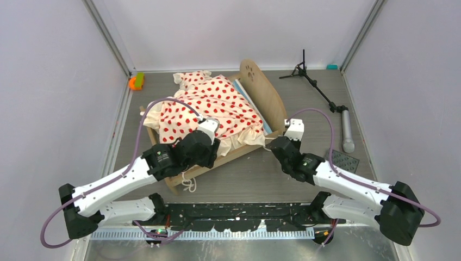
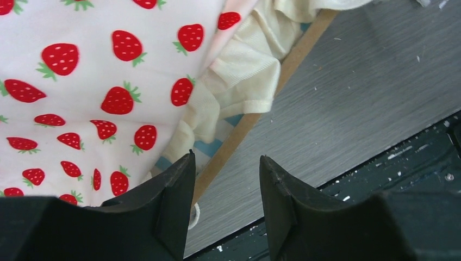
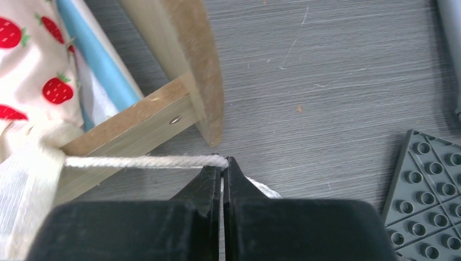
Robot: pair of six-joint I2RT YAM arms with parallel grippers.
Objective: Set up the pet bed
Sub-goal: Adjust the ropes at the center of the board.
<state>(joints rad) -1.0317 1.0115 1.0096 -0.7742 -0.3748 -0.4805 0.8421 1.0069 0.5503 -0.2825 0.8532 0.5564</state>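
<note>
Pinching the cord (image 3: 141,161) in the closed right claw (image 3: 223,163), taut leftward into the near-right corner of the bed (image 1: 262,89) sitting diagonal just ahead — left claw (image 2: 227,163) half-parted, empty, over its front rail (image 2: 244,122), farther off.

Even, bright light from above fills my cell; the pale walls (image 1: 49,81) wash out slightly and shadows on the table (image 1: 244,174) fall soft. At my wrists, cord (image 3: 136,161) and wood grain read sharp; my black fingers (image 2: 174,212) lose detail in shade.
</note>
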